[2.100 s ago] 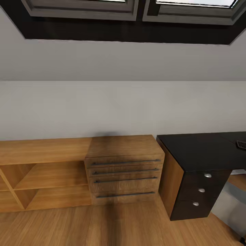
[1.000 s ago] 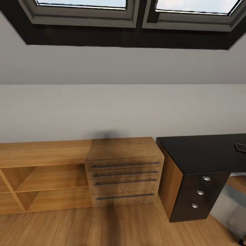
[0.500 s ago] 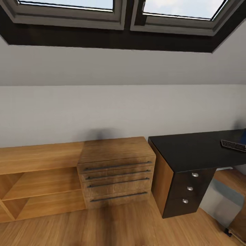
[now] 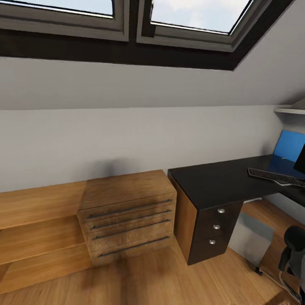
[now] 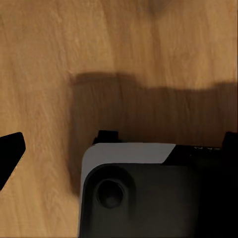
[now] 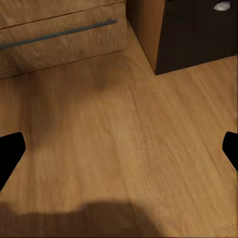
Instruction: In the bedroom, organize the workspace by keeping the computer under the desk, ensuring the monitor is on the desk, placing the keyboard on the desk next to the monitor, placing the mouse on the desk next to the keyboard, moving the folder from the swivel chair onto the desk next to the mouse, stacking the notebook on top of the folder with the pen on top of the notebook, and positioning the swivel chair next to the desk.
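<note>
- The desk (image 4: pixel 212 182) is black-topped with a wood side, standing just beside the wooden chest (image 4: pixel 127 212) along the wall.
- Its three black drawers (image 4: pixel 216 226) with silver knobs are closed.
- The black keyboard (image 4: pixel 275 177) lies on the desk; a blue panel stands upright behind it.
- The swivel chair (image 4: pixel 294 250) shows near the desk.
- The right gripper (image 6: pixel 119 148) is spread wide over the wood floor (image 6: pixel 124 148), holding nothing.
- I cannot tell the left gripper's state.
</note>
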